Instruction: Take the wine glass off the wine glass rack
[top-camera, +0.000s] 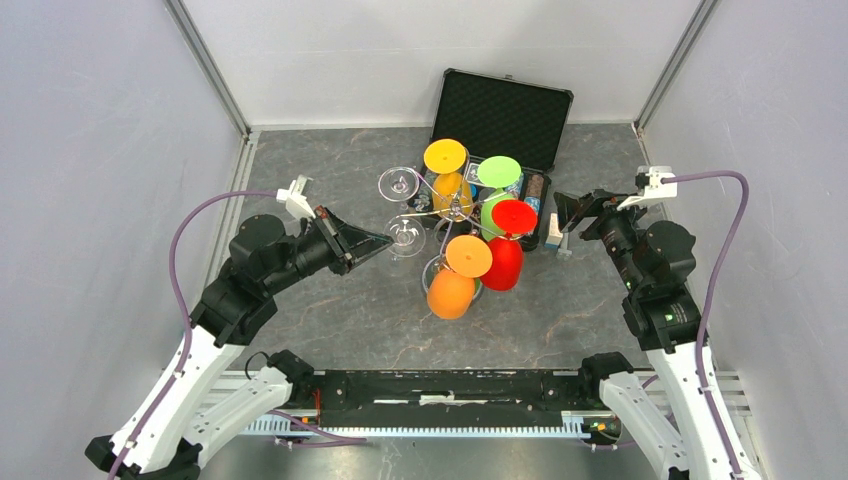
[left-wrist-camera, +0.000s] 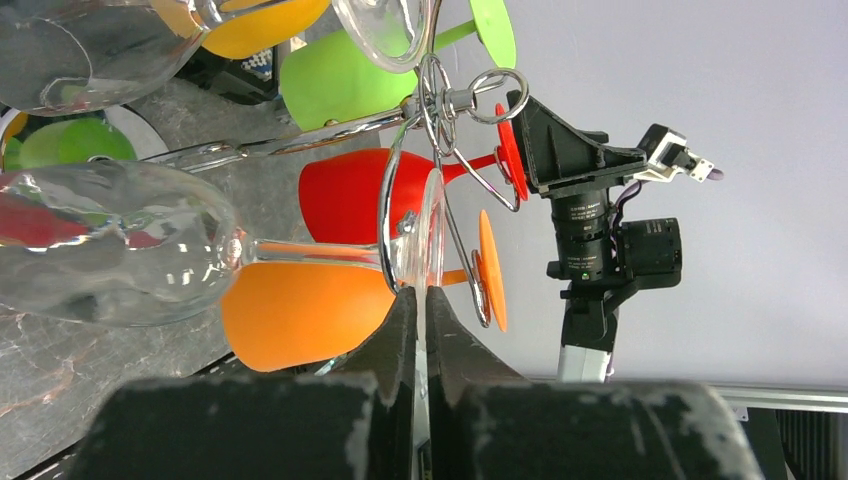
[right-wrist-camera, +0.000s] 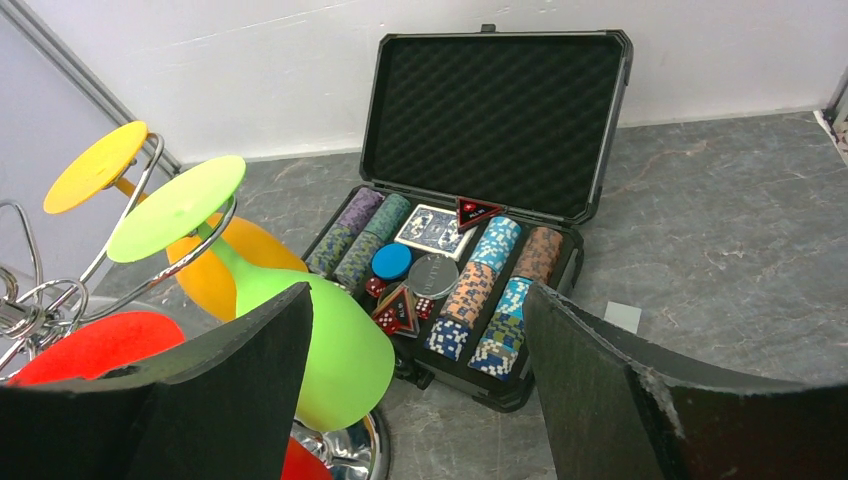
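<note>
Step in hand looks like grasp made, pull-off not yet done: L gripper (left-wrist-camera: 421, 297) has its jaws clenched on the foot edge of the clear wine glass (left-wrist-camera: 110, 250). The glass hangs upside-down w/ its stem in a curled arm of the wine glass rack (left-wrist-camera: 300, 140), on the rack's left side, just beside the orange glass (left-wrist-camera: 300, 315). Next move prob. calls for sliding the stem out thru the loop's open end w/o knocking neighbours or tipping the rack. R gripper (right-wrist-camera: 415, 300) hangs w/ jaws released, over the worktop (top-camera: 330, 330) near the black case (right-wrist-camera: 495, 110).

No text, label or number can be read anywhere.
</note>
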